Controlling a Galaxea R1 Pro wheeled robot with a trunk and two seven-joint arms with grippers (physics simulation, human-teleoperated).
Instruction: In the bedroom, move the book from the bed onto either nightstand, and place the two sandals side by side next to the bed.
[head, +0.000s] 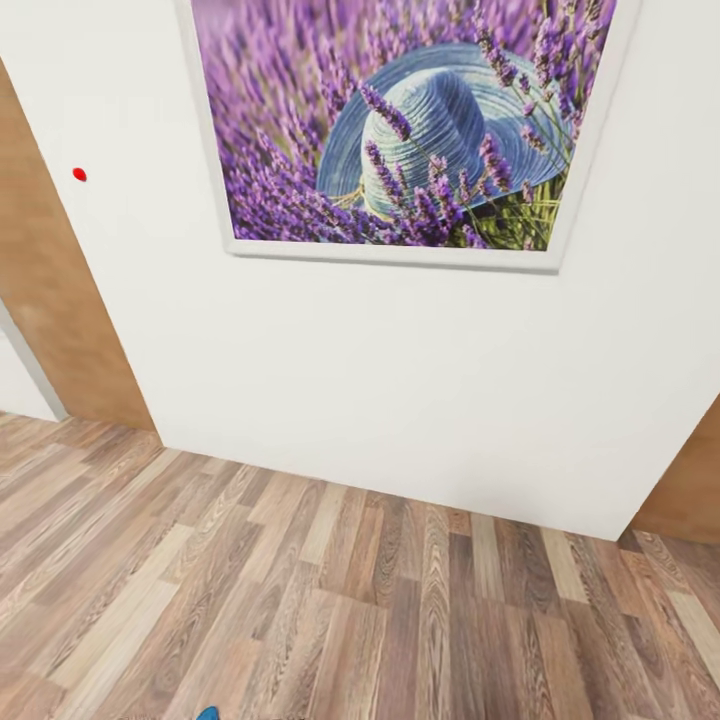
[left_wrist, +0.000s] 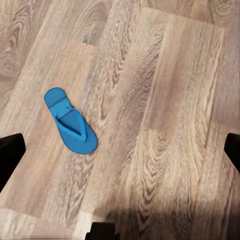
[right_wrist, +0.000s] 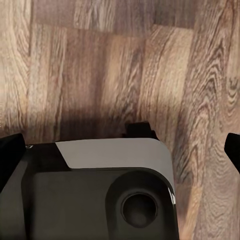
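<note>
Your left gripper is spread wide, fingertips at the frame's edges, with one blue sandal flat on the wood-grain floor beneath it, nearer one fingertip. Your right gripper, also spread, hangs over the robot's dark, grey-panelled base. The head view shows a white wall and a framed lavender picture.

A white wall stands ahead, and on it hangs a framed picture of purple lavender with a blue straw hat. A small red dot is on the wall beside it. Below lies a wood-plank floor.
</note>
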